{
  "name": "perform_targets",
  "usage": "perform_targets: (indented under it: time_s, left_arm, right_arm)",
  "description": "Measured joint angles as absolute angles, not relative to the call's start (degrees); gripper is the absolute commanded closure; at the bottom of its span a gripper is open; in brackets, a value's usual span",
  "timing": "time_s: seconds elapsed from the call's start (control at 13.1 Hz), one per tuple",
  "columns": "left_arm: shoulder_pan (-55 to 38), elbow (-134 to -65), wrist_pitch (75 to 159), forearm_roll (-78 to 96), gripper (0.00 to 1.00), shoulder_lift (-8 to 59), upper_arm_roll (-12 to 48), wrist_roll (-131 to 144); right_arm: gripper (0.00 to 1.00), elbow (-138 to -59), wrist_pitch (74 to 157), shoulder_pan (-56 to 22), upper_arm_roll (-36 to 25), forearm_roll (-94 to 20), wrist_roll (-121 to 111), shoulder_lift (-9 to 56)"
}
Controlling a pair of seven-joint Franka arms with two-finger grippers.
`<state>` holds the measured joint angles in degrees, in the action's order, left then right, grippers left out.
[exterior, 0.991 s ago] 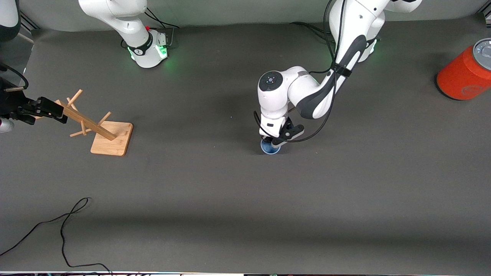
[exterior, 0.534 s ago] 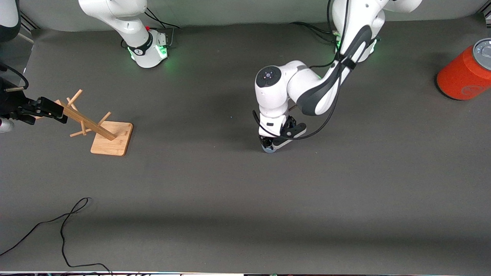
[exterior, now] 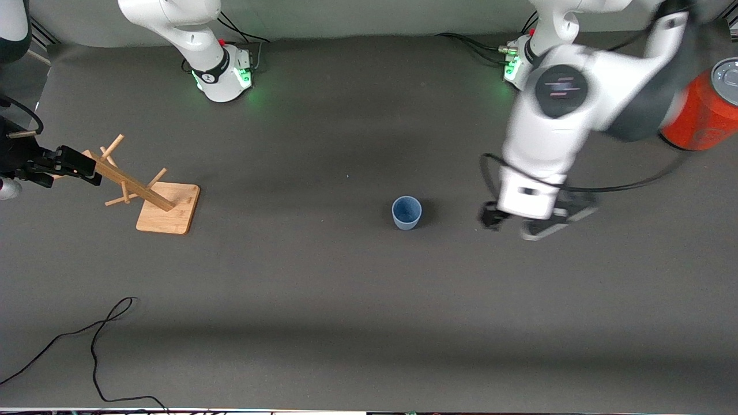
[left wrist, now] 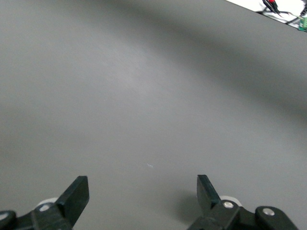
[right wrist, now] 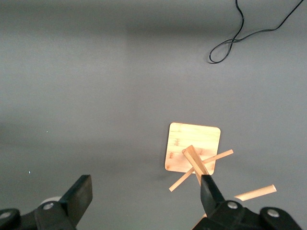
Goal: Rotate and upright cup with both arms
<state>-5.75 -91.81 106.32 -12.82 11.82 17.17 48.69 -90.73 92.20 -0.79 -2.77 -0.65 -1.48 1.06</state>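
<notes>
cup (exterior: 406, 212): upright, rim up, alone mid table (exterior: 323, 323), nothing touching it
left gripper (exterior: 527, 226): jaws spread, empty, over bare table toward left arm's end, well apart from cup
right gripper (exterior: 86, 167): jaws spread, empty, above wooden rack (exterior: 155, 199); arm waits
step: looks done; retreat only
tip: lift clear, no swing toward cup or orange can (exterior: 700, 109)
</notes>
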Motion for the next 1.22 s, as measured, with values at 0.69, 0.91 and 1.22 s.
perform_targets:
  time_s: [0.69, 0.91, 1.22]
  left_arm:
    - [-4.08, -91.50, 95.10, -3.24, 0.00, 3.52, -2.56, 13.93]
    - [-5.37, -88.91, 90.49, -3.08, 0.00, 2.90, -2.90, 13.61]
    - [-6.30, -88.50, 90.25, -2.52, 0.00, 2.92, -4.98, 11.39]
  right_arm:
    - [0.00, -90.77, 92.20, -0.79, -2.75, -0.65, -1.48, 1.08]
    - [0.00, -90.77, 92.20, -0.79, -2.74, -0.65, -1.48, 1.08]
    - [0.00, -90.77, 92.20, -0.79, -2.73, -0.65, -1.48, 1.08]
